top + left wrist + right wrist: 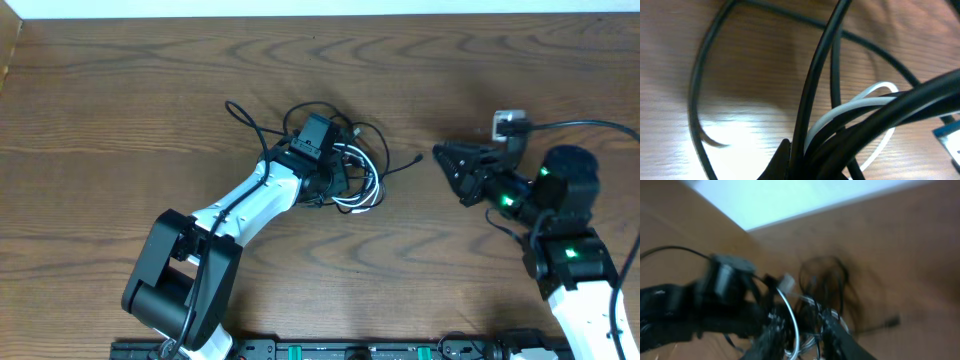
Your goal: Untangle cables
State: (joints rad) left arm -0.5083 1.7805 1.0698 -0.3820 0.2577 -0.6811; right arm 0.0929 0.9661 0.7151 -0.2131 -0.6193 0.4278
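Note:
The cables (362, 160) lie in one tangle of thin black loops and a white cord (362, 200) at the table's middle. My left gripper (338, 172) sits in the tangle's left side. In the left wrist view it (805, 167) is shut on a bunch of black cords (815, 75) and the white cord (860, 102). One black plug end (417, 158) trails out to the right. My right gripper (447, 160) points left at that plug, a little apart from it. In the blurred right wrist view its fingers (772, 335) stand apart, and my right gripper (805, 330) holds nothing.
The wooden table (120, 90) reaches to a pale wall strip at the far edge (300, 8). A black rail (350, 350) runs along the near edge. My left arm (230, 215) crosses from the front left to the tangle.

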